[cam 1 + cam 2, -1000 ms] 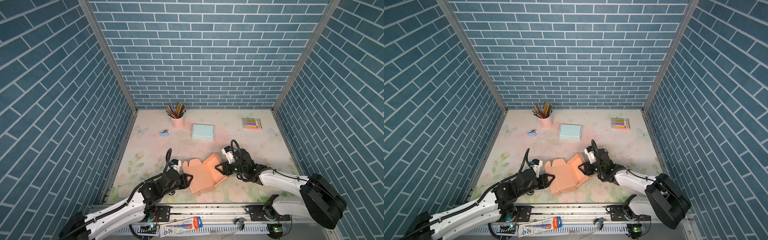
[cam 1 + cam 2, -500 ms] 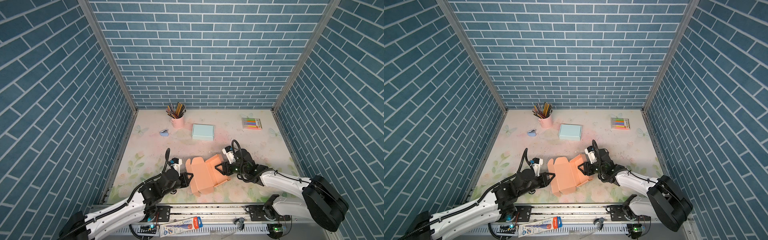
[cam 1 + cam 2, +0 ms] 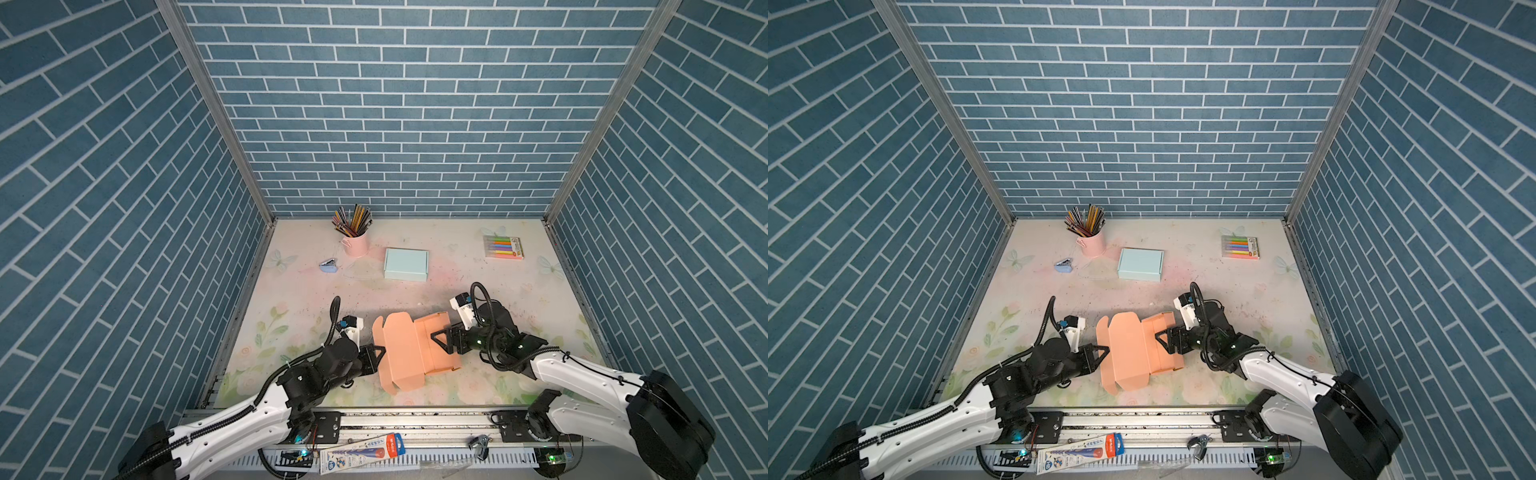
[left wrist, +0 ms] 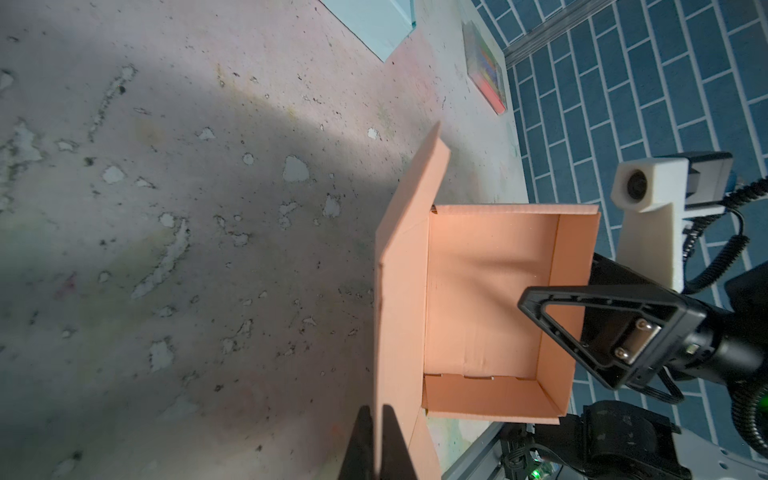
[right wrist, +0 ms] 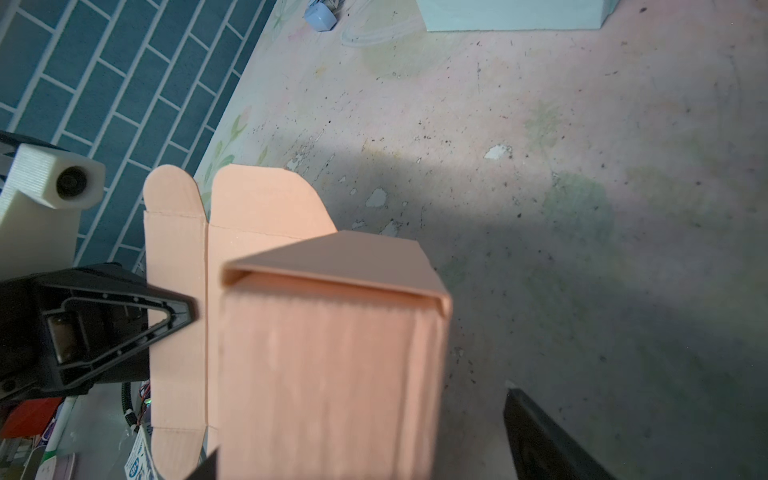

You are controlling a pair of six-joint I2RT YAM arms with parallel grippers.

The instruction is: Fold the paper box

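Right now the left pincer (image 3: 379,354) is clamped tight on the peach-coloured corrugated paper box (image 3: 409,357), biting the edge of its big unfolded lid panel. From the left wrist view that thin edge runs straight between the two dark fingers (image 4: 361,440), with no gap to spare. The panel is raised off the flowery tabletop (image 3: 299,299) at the left pincer's end. The open tray of the paper box, its walls already standing, sits just past the left pincer's tips, between the two pincers. In both top views, rounded flaps poke out from the panel on the far and near sides of the left pincer.

The right pincer (image 3: 438,340) comes in from the opposite side and stands wide open. From the right wrist view its fingers (image 5: 540,436) are spread well apart with the tray's nearest wall between them. The finger I can see clearly is off the cardboard, so nothing is gripped there. From the left wrist view, one triangular finger hangs over the inside of the tray.

Well beyond both pincers, toward the back wall, lie a flat pale blue box (image 3: 406,264), a pink cup of pencils (image 3: 354,245) and a pack of coloured markers (image 3: 503,247).
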